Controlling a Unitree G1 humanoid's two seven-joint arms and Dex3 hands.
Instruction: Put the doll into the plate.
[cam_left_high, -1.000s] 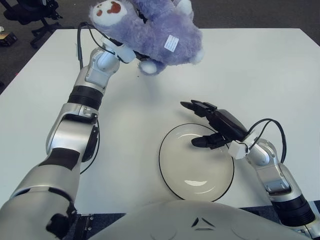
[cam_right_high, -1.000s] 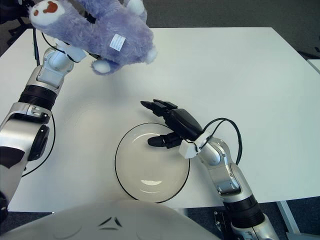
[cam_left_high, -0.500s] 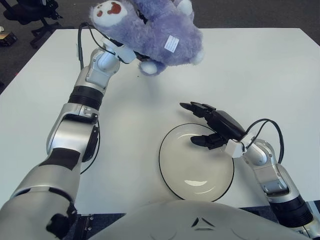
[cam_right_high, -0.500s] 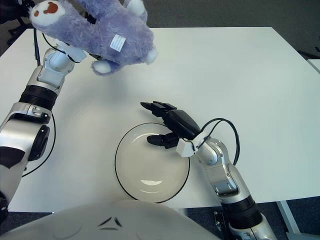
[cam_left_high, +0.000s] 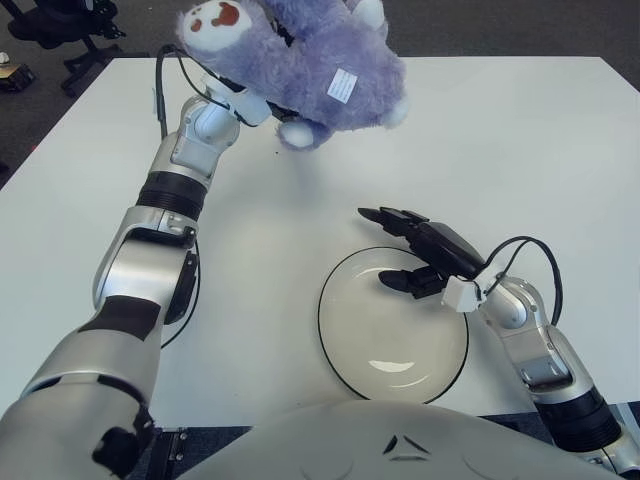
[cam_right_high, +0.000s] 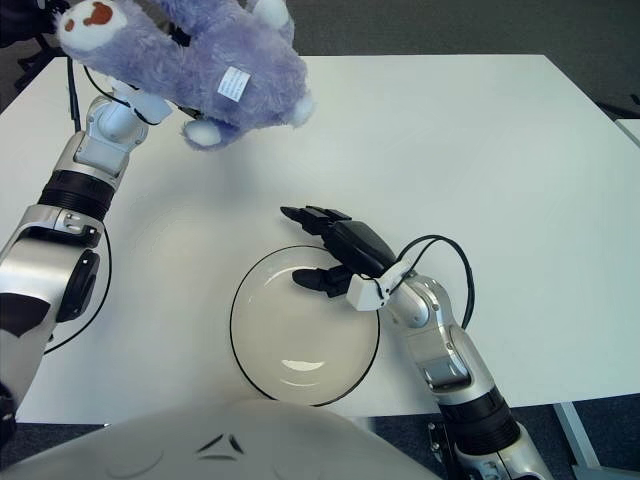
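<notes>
Left robot hand (cam_left_high: 262, 95) is up high at the far left of the white surface (cam_left_high: 520, 150). It is mostly hidden behind the doll, but it is gripping the doll and holding it up in the air. The doll (cam_left_high: 300, 62) is soft, fuzzy and purple, with a small white tag on its side. It is far from the plate. Right robot hand (cam_left_high: 412, 250) is over the far right edge of the plate (cam_left_high: 350, 340), fingers loose and holding nothing. Nothing is in the round, black-rimmed plate near the robot.
</notes>
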